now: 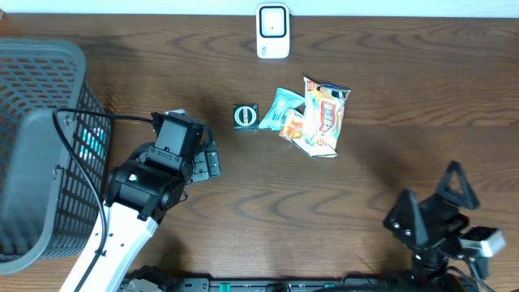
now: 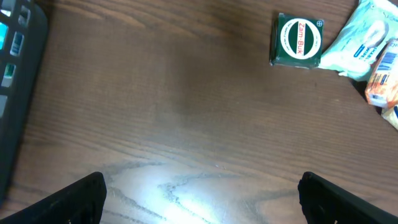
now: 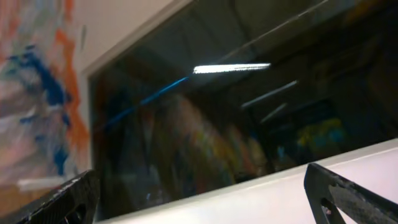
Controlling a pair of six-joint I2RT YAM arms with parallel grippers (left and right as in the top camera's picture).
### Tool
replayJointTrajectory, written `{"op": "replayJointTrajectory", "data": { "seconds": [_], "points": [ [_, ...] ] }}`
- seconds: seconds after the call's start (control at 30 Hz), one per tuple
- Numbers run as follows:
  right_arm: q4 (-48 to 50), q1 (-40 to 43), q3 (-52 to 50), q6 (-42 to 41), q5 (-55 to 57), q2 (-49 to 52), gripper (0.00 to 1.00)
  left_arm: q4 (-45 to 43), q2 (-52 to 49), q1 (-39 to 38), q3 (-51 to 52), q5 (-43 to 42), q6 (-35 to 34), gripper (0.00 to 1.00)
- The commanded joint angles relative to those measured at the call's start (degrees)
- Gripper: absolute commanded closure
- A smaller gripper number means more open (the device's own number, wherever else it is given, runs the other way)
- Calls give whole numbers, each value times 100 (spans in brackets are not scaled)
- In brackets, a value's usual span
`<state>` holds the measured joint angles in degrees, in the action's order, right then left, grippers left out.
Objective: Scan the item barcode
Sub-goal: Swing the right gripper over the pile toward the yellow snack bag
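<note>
A small green Zam-Buk box [image 1: 246, 116] [image 2: 297, 41] lies at the table's middle, beside a teal packet [image 1: 282, 108] [image 2: 360, 43] and an orange-yellow snack packet [image 1: 325, 118] [image 2: 382, 81]. A barcode shows on the orange packet. The white barcode scanner [image 1: 272, 31] stands at the far edge. My left gripper [image 1: 212, 160] [image 2: 202, 205] hovers open over bare wood, left of and nearer than the green box, holding nothing. My right gripper [image 1: 430, 203] [image 3: 205, 199] is open and empty at the near right, tilted up and facing away from the table.
A grey mesh basket [image 1: 40, 146] [image 2: 15, 74] fills the left side, close to my left arm. The right wrist view shows only a dark window, a white ledge [image 3: 280, 193] and a colourful wall.
</note>
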<state>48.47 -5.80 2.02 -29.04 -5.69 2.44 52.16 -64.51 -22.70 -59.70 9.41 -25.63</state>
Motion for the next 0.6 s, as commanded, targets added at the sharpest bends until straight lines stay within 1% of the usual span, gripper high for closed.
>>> {"op": "replayJointTrajectory", "data": {
  "seconds": [0.0, 0.03, 0.1, 0.2, 0.27, 0.33, 0.43, 0.5, 0.57],
  "points": [
    [-63, -42, 743, -122, 450, 599, 1, 11, -22, 20, -24, 92, 11, 2],
    [-136, -42, 999, -31, 391, 855, 1, 11, -22, 20, -24, 92, 11, 2],
    [-295, -42, 1569, 476, 212, 1486, 1, 11, -22, 20, -24, 94, 11, 2],
    [-660, -42, 2437, 1561, -310, 2524, 1, 11, -22, 20, -24, 94, 11, 2],
    [-1272, -42, 3143, 2249, -643, 3348, 1, 11, -22, 20, -24, 92, 11, 2],
    [-2214, -42, 3901, 2570, -868, 4177, 1, 11, -22, 20, -24, 92, 11, 2],
    [-4197, -42, 5237, 3001, -994, 5497, 1, 11, -22, 20, -24, 92, 11, 2],
    [-5497, -42, 6030, 3204, -992, 6253, 1, 11, -22, 20, -24, 92, 11, 2],
    [-6555, -42, 6697, 3233, -1029, 6922, 1, 11, -22, 20, -24, 94, 11, 2]
  ]
}}
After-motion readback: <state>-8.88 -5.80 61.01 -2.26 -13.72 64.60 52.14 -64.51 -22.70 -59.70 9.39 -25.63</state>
